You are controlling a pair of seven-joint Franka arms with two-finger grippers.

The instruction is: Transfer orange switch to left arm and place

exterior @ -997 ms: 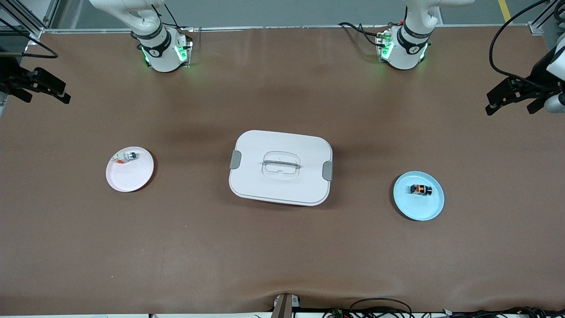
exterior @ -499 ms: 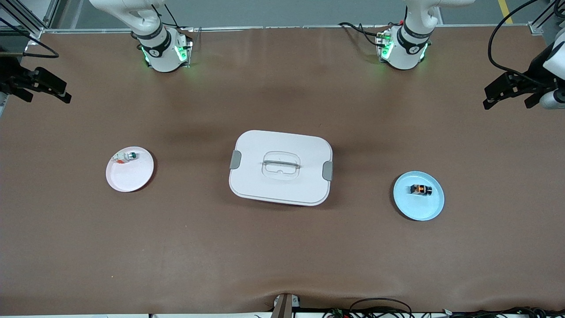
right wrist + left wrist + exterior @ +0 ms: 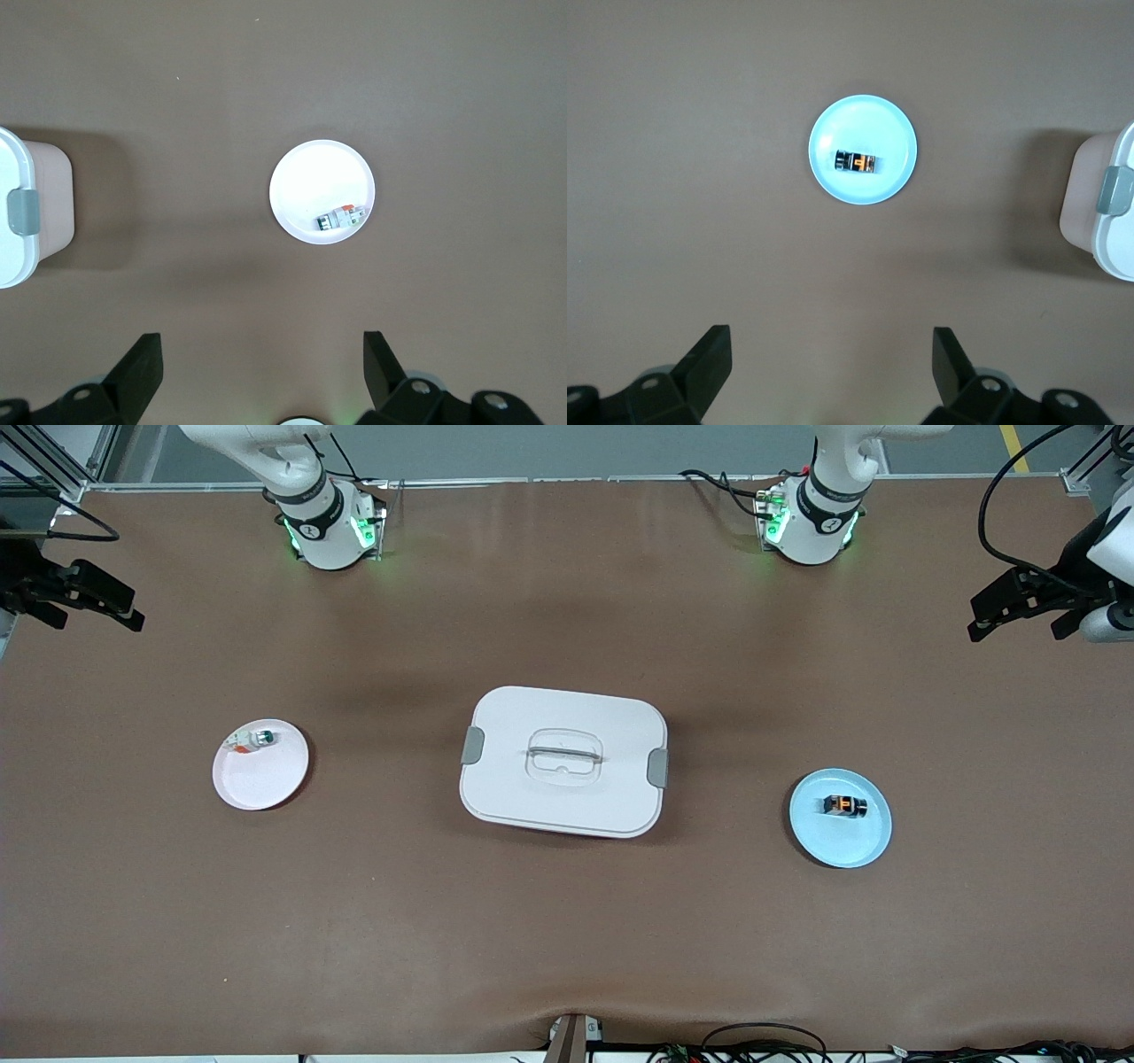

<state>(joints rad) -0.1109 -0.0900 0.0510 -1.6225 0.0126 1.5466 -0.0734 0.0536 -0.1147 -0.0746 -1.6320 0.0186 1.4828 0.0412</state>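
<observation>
The left hand (image 3: 997, 613) hung high over the table's (image 3: 567, 921) edge at the left arm's end, fingers (image 3: 709, 363) spread wide and holding nothing. The right hand (image 3: 111, 605) hung likewise over the edge at the right arm's end, fingers (image 3: 137, 367) also spread wide and empty.

The orange switch (image 3: 844, 805) lay on its side in the blue plate (image 3: 864, 846), well apart from the left hand, toward the box and nearer the front camera. In the left wrist view the switch (image 3: 858, 163) sat close to the plate's (image 3: 833, 181) middle, black body with an orange band; which end carried the cap could not be made out.

The box (image 3: 563, 717) sat closed at the table's middle, between the two plates, grey clips at both short ends, well apart from either hand.

The pink plate (image 3: 266, 784) lay well apart from the right hand, toward the box and nearer the front camera. A small white-and-green part (image 3: 255, 739) rested in it against the rim. In the right wrist view that part (image 3: 341, 218) touched the plate's (image 3: 301, 177) inner wall.
</observation>
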